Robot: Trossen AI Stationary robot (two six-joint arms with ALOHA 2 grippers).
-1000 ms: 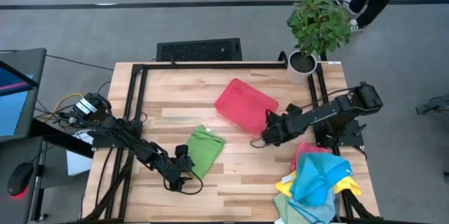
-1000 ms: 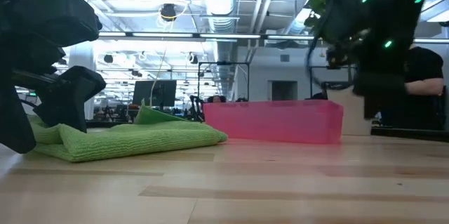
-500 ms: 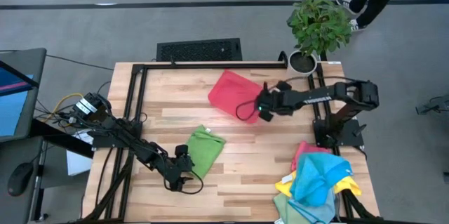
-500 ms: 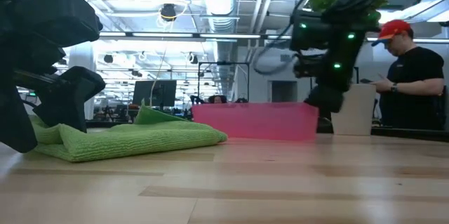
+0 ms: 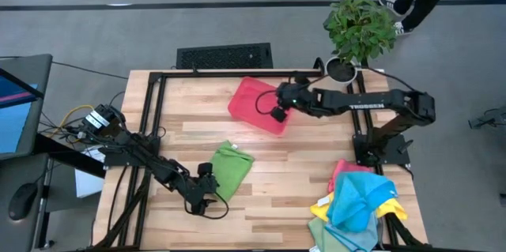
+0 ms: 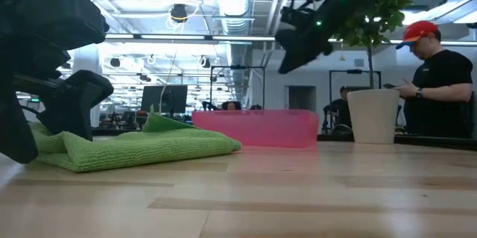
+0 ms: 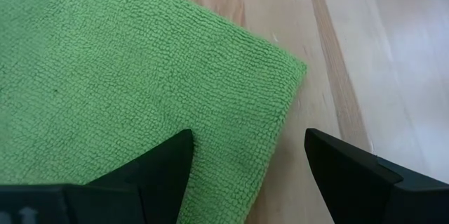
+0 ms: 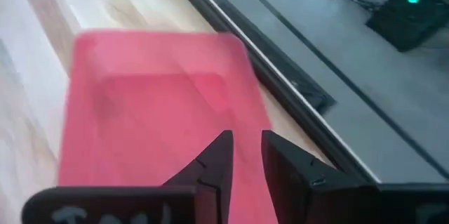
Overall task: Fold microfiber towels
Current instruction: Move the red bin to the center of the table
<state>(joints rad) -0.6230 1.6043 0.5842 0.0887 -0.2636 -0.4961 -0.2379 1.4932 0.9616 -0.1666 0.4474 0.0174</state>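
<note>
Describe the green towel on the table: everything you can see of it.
The green towel is a soft, nubby microfiber cloth, folded into a thick pad with one corner sticking up. It lies flat on the wooden table, toward its front left. The left gripper is at its edge, fingers open over the cloth.
</note>
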